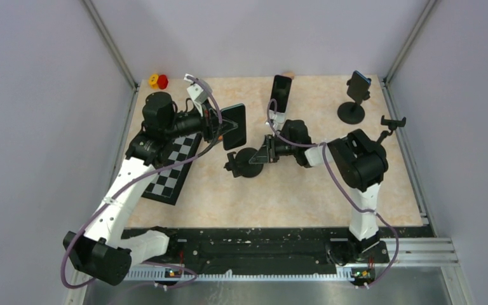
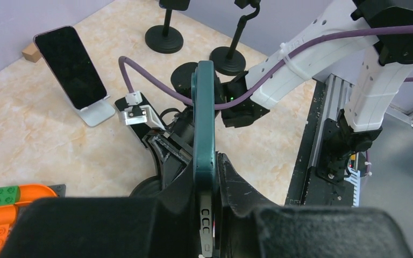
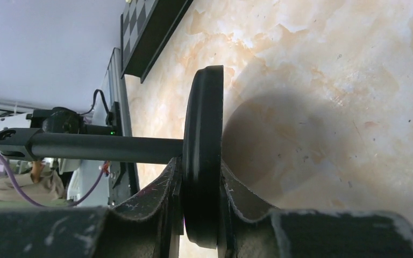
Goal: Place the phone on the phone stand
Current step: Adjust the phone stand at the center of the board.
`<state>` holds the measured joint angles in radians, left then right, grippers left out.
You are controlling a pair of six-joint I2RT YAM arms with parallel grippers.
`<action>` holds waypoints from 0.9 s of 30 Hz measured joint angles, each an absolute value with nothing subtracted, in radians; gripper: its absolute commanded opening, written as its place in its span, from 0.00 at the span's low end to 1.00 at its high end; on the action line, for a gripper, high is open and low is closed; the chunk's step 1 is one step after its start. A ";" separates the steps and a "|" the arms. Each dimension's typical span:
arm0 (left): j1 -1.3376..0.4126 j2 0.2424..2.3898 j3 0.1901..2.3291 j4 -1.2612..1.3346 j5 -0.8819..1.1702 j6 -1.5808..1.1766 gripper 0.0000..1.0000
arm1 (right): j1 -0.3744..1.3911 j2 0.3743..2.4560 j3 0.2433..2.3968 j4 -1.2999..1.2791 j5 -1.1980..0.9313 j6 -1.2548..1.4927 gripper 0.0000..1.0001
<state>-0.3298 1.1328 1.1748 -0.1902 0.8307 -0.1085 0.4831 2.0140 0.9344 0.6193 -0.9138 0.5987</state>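
- Gripping a dark teal-cased phone edge-on, our left claw holds it above the tabletop.
- Our right claw is clamped on the phone stand at its round black base.

A robotics lab cell is suggested: the marbled surface is boxed in by plain lilac walls and aluminium framing, and a checkerboard is laid there

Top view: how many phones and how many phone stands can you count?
Phones: 3 (teal-cased phone, back phone, right phone)
Stands: 4 (silver stand, held stand, right stand, clamp stand)
Total: 7
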 measured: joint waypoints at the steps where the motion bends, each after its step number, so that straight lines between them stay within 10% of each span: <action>1: -0.330 1.134 1.175 -0.183 0.830 -0.111 0.00 | 0.483 2.027 0.949 0.613 -0.923 0.604 0.26; 27: -0.329 1.155 1.198 -0.202 0.833 -0.076 0.00 | 0.466 2.018 1.055 0.326 -0.840 0.387 0.75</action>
<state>-0.3290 1.1549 1.1980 -0.2024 0.8330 -0.0757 0.4660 2.0178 1.0546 0.3260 -0.8398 0.3874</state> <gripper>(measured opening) 0.132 0.733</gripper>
